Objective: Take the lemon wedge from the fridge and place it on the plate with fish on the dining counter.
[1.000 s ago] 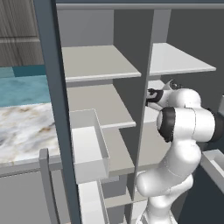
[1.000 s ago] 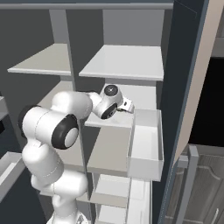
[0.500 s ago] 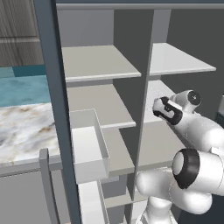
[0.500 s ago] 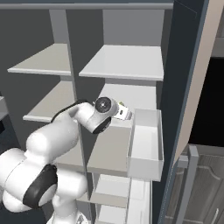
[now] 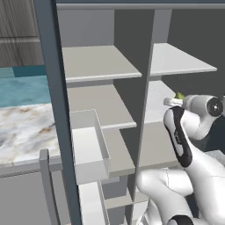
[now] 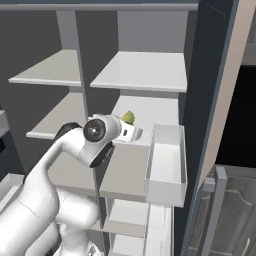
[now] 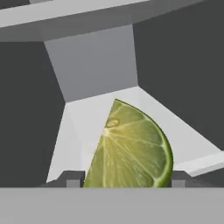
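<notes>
One lemon wedge (image 7: 129, 148) sits on a fridge (image 6: 145, 70) shelf.

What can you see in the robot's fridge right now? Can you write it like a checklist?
Surface: pale grey shelf inside the open fridge, right-hand column, middle level.
Job's things: lemon wedge standing point-up on that shelf, yellow-green.
Clutter: nothing seen on the other shelves; the door bin looks bare.
Grippers: gripper reached into the fridge, one fingertip on each side of the wedge; whether they press on it cannot be told.
Cables: nothing seen.
Surroundings: marble dining counter to the left, outside the fridge.
</notes>
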